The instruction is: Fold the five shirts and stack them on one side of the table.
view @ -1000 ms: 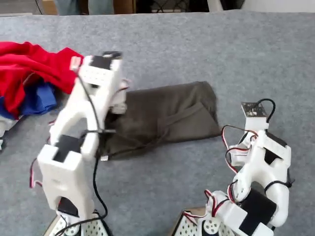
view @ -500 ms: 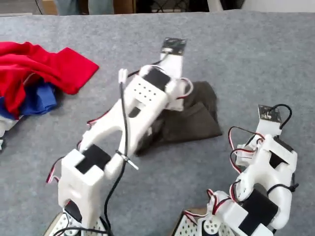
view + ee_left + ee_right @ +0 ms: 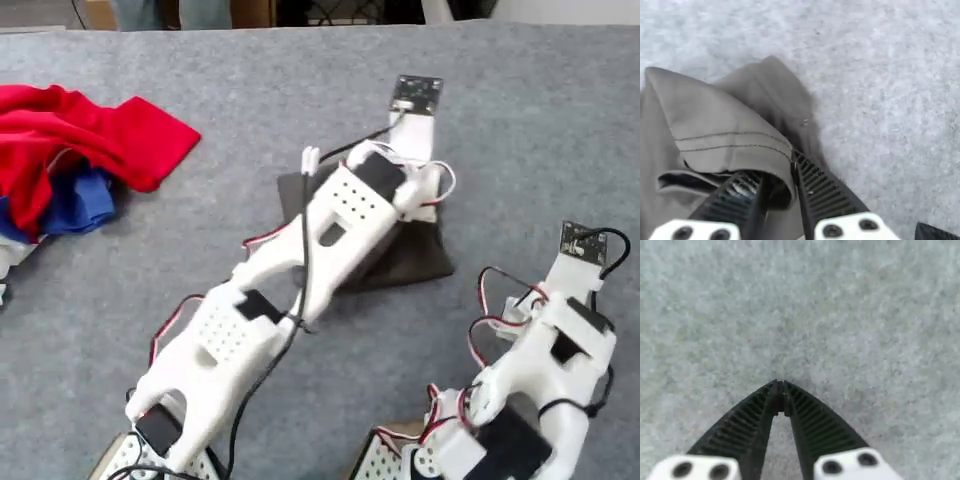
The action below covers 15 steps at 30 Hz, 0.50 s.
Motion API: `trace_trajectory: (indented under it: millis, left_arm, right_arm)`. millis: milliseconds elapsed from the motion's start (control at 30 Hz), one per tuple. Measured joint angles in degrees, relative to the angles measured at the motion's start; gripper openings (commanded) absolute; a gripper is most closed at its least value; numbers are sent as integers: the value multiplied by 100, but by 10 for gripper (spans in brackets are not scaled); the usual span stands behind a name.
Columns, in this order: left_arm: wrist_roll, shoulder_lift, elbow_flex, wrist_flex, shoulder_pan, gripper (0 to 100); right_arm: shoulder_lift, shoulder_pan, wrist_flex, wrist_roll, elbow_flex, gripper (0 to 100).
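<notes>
Seen from above, a grey table (image 3: 550,120) holds a dark shirt (image 3: 415,258) just right of the frame's centre, already doubled into a compact patch. Its long axis runs roughly left to right across the frame. The left arm (image 3: 330,220) stretches diagonally from the lower left corner over this shirt and covers most of it. In the left wrist view, the left claw (image 3: 777,167) is clenched on a stitched hem, with a loose fold of cloth draped over its fingers and bare table just beyond. The pinched edge sits at the shirt's right end, and the rest of the cloth lies back toward the left arm's base. Any release or further fold would therefore probably be worked along that left-to-right axis. The left arm is plainly the nearer one. The right arm (image 3: 550,340) stands in the lower right corner, apart from the shirt. The right claw (image 3: 779,390) is closed on nothing, its tips meeting over bare table. A red shirt (image 3: 90,140) and a blue shirt (image 3: 75,200) lie crumpled together at the upper left, well apart from both claws and apparently not yet folded.
</notes>
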State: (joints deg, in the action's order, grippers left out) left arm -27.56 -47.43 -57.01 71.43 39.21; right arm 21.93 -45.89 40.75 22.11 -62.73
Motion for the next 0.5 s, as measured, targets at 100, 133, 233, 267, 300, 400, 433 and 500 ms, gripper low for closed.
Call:
trace_trajectory:
  millis: [100, 133, 233, 267, 300, 400, 433, 500]
  left_arm:
    - [0, -484, -686, 149, 62, 34]
    - [0, -589, -888, 202, 62, 34]
    - [0, -862, -1398, 396, 79, 84]
    - [0, -914, -1521, 466, 79, 120]
    - [0, -958, -1644, 554, 79, 153]
    - [-193, -985, -1960, 835, 79, 211]
    - [-325, -985, -2066, 941, 79, 213]
    - [-510, -985, -2347, 1196, 79, 212]
  right_arm:
    - [273, 0, -114, 0, -211, 15]
    - [343, 0, -167, 0, -273, 15]
    - [519, 0, -246, 0, -404, 15]
    - [554, 0, -246, 0, -431, 15]
    - [571, 0, -246, 0, -431, 15]
    - [571, 26, -246, 0, -431, 15]
    - [571, 26, -246, 0, -431, 15]
    - [571, 35, -246, 0, -431, 15]
